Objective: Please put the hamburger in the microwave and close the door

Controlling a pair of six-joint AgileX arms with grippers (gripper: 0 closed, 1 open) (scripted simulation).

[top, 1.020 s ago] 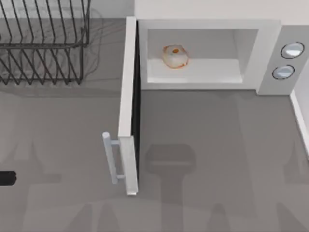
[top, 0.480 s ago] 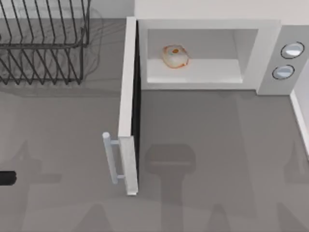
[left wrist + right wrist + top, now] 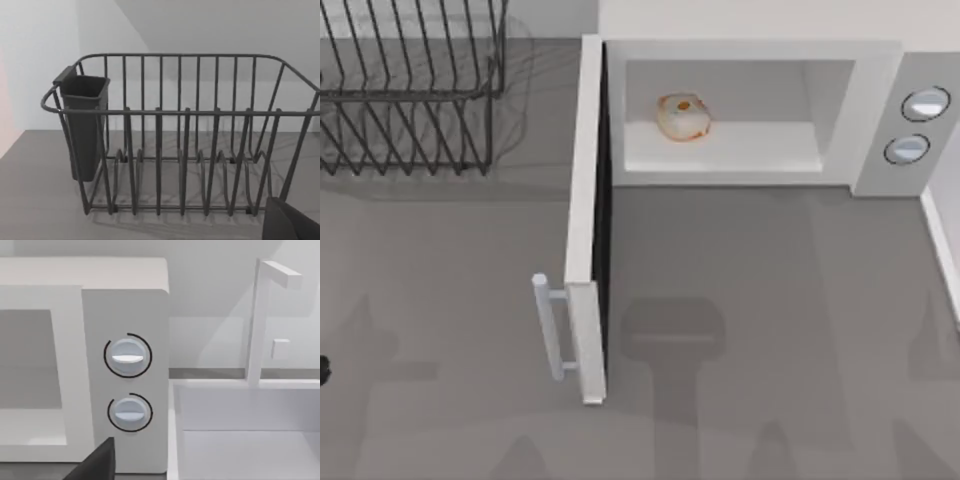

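Observation:
The hamburger [image 3: 683, 117], a small cream lump with orange patches, lies inside the microwave [image 3: 750, 50] at the left of its pale cavity. The door [image 3: 586, 220] stands wide open, swung out toward the front, its bar handle [image 3: 546, 325] facing the table's left. The two knobs [image 3: 127, 356] sit on the grey panel at the right. A dark sliver of my left gripper [image 3: 322, 370] sits at the far left edge of the table, well away from the door. A dark corner of my right gripper [image 3: 97, 464] lies in front of the knob panel.
A dark wire dish rack [image 3: 410, 90] with a cutlery cup [image 3: 85, 125] stands at the back left. A white sink [image 3: 245, 440] with a tap [image 3: 260, 315] adjoins the microwave's right side. Bare grey table lies in front of the microwave.
My left arm's dark end has drawn back leftward, nearly out of the top view. The hamburger and the door have not moved.

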